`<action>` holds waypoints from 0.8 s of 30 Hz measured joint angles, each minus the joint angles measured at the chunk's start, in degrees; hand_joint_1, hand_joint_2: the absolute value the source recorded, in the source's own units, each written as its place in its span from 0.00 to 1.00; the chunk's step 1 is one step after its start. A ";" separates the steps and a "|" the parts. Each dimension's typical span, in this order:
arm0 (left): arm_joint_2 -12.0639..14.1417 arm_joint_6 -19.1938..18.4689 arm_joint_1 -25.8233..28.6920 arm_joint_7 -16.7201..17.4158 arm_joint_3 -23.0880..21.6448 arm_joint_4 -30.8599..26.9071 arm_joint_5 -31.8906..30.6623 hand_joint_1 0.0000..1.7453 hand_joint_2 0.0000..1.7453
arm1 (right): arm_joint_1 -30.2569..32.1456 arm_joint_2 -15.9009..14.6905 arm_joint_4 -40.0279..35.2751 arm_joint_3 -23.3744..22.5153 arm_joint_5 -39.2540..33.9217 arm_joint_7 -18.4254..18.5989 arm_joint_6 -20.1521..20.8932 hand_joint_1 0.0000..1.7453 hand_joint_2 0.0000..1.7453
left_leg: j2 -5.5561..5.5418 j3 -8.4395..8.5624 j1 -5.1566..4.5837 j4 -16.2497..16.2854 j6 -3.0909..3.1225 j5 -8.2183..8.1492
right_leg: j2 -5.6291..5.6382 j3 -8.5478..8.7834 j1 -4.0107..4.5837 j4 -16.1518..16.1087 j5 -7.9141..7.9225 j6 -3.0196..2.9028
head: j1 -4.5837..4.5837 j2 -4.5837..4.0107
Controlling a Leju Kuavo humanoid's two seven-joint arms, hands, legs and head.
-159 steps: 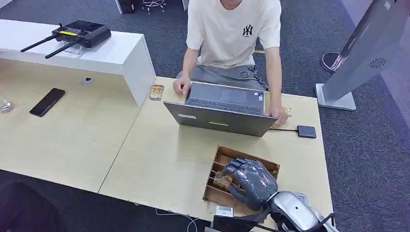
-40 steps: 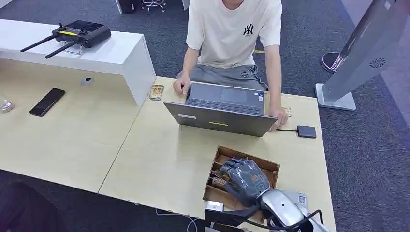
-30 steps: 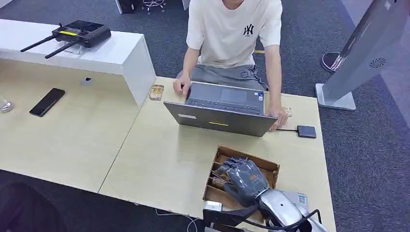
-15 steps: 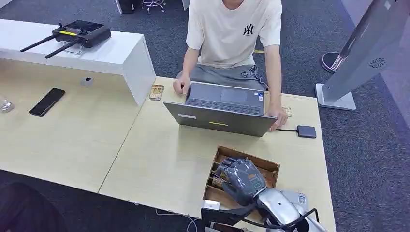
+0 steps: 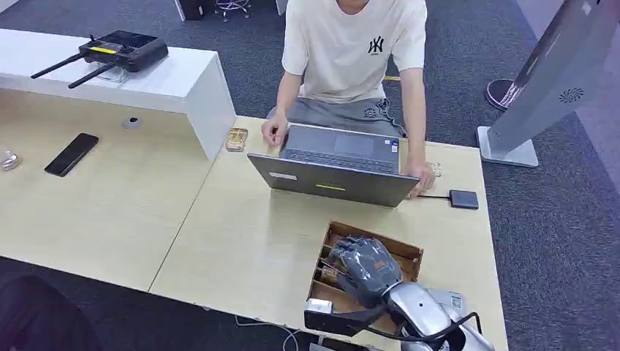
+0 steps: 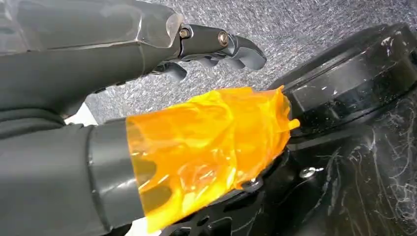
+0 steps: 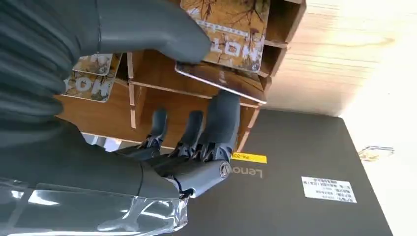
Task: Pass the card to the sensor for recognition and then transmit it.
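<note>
The right hand (image 5: 364, 267) sits in the wooden box (image 5: 409, 252), thumb and a finger pinching a card (image 7: 223, 46) that's partly lifted out of its slot. The sensor (image 5: 463, 199) lies on the table at roughly 1 o'clock from the hand, past the laptop (image 5: 333, 179) corner. The left hand (image 6: 216, 46) hangs loosely, holding nothing. In the head view the card is hidden under the hand.

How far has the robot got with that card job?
Early days. The right hand is in the wooden card box, thumb and a finger pinching one card still partly in its slot. Left to do: lift it out, show it to the small black sensor, then hand it over.
</note>
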 joint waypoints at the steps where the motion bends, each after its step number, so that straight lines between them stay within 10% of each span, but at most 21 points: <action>1: 0.02 0.00 0.06 0.39 0.09 0.00 -0.39 0.00 0.00 | 0.00 0.04 0.18 0.00 0.04 0.00 0.00 0.44 1.00 | 0.00 0.00 0.00 0.00 0.00 0.00 | 0.00 0.00 0.00 0.00 0.00 0.00 | 0.00 0.00; 14: 0.28 0.00 2.30 3.34 3.49 -1.33 -4.08 0.00 0.00 | -0.19 0.35 1.53 0.00 0.79 0.07 -0.11 0.98 1.00 | 0.01 0.02 0.00 0.00 0.00 0.00 | 0.01 0.00 0.00 0.00 0.00 0.00 | 0.00 0.00; 24: 0.26 0.00 3.13 4.72 5.01 -2.21 -5.03 0.00 0.00 | -0.25 0.46 1.84 0.00 1.05 0.17 -0.11 1.00 1.00 | 0.01 0.03 0.00 0.00 0.00 0.01 | 0.01 0.01 0.00 0.00 0.00 0.00 | 0.02 0.00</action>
